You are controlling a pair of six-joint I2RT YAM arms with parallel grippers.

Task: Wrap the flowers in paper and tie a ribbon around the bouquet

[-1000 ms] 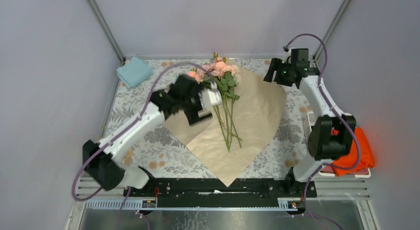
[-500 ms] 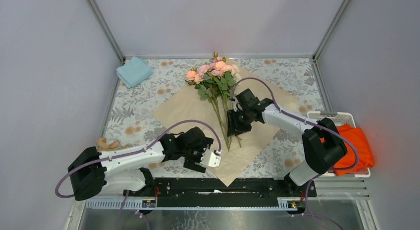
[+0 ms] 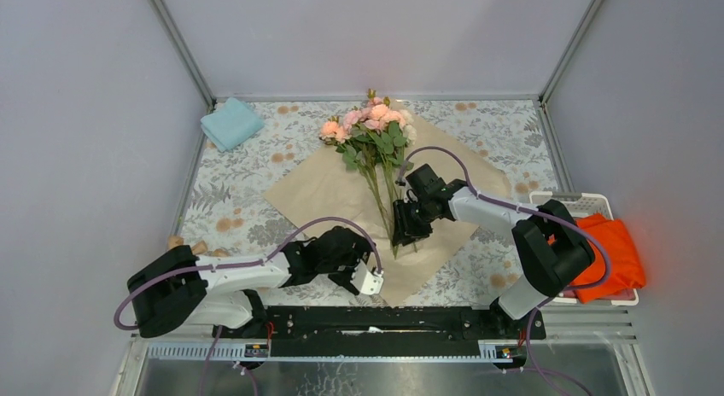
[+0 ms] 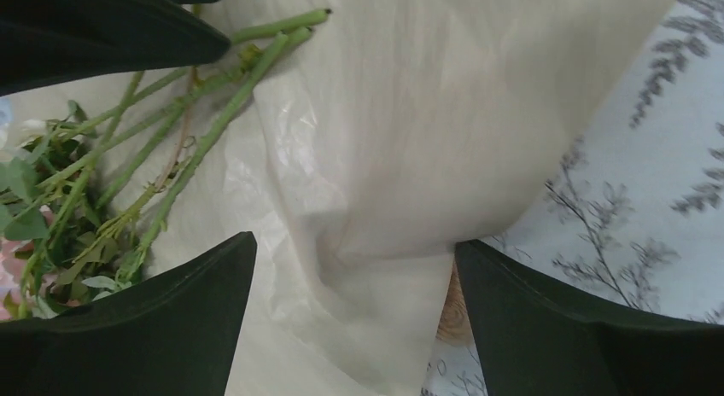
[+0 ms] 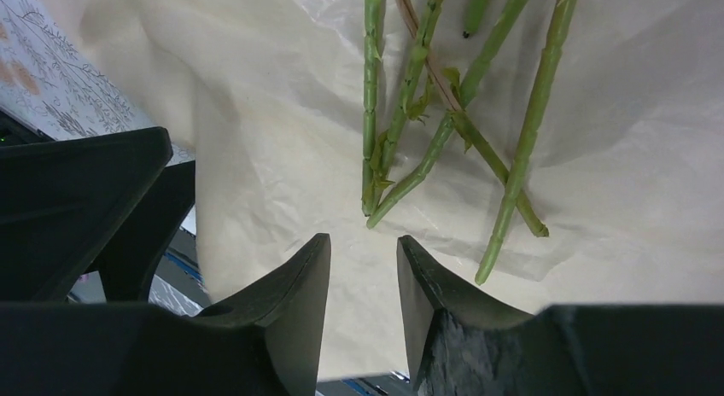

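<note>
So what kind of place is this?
Probably a robot test booth: plain grey walls box in a table with left arm and right arm mounted at its edge, flowers lying on paper.

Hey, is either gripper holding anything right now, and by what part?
Nothing is held. The left gripper stands wide open over the paper; the right gripper has only a narrow empty gap, just short of the flowers' stems.

Floral-print table (image 3: 256, 217) bears paper (image 3: 316, 187), light-blue cloth (image 3: 231, 123), ribbon (image 3: 176, 241) at left edge.
</note>
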